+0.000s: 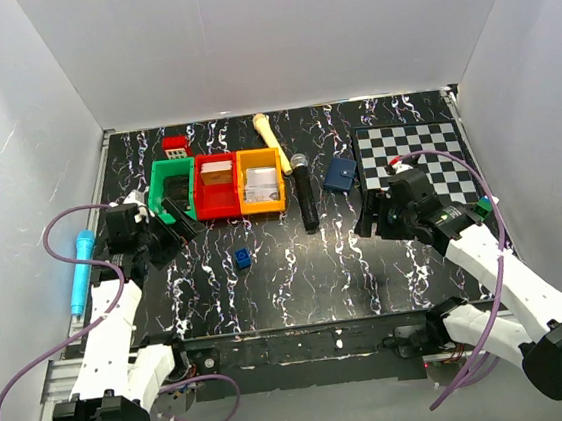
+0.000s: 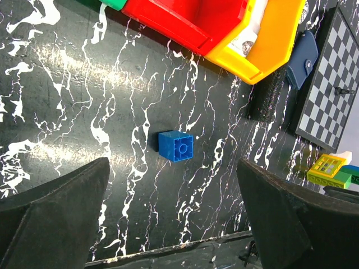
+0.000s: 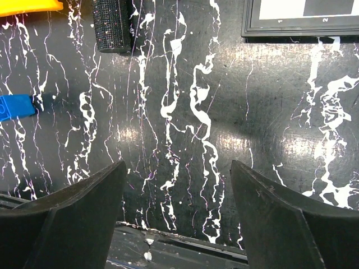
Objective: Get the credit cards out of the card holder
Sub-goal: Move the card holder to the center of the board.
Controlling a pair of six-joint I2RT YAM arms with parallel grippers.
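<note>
3 bins stand in a row at the back left of the tabletop (image 1: 300, 299), walls touching: the left bin (image 1: 169, 165), the middle bin (image 1: 219, 209) and the right bin (image 1: 263, 208). A small toy block (image 1: 176, 144) sits behind the left bin, and a rod (image 1: 267, 132) lies behind the right bin. The microphone (image 1: 304, 196) lies just right of the right bin, running front to back. The card holder (image 1: 340, 175) lies between the microphone and the chessboard (image 1: 425, 145), just beside the board's left edge. A toy brick (image 1: 242, 259) sits in front of the middle bin, apart from it. The left claw (image 1: 171, 237) hangs in front of the left bin, left of the brick. The right claw (image 1: 368, 223) hangs in front of the card holder, at the chessboard's near left corner. A pen-like tool (image 1: 79, 272) lies beyond the tabletop's left edge.
</note>
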